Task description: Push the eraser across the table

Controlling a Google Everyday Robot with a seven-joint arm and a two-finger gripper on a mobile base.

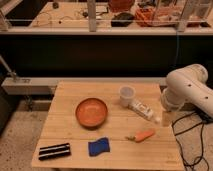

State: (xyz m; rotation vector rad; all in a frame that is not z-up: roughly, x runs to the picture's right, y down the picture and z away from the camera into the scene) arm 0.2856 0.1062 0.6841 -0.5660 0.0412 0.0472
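The black eraser (54,151) lies at the lower left of the counter (65,107), while the pincer (167,116) hangs spread apart, empty, at the counter's right edge

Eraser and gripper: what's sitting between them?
In the camera view, the blue sponge and orange carrot lie between the eraser and the gripper, which hangs by the right edge of the table.

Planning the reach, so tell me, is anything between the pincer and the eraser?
Yes. The pincer hangs at the right edge of the table; the eraser lies front left. The orange carrot piece and blue sponge lie roughly between them.
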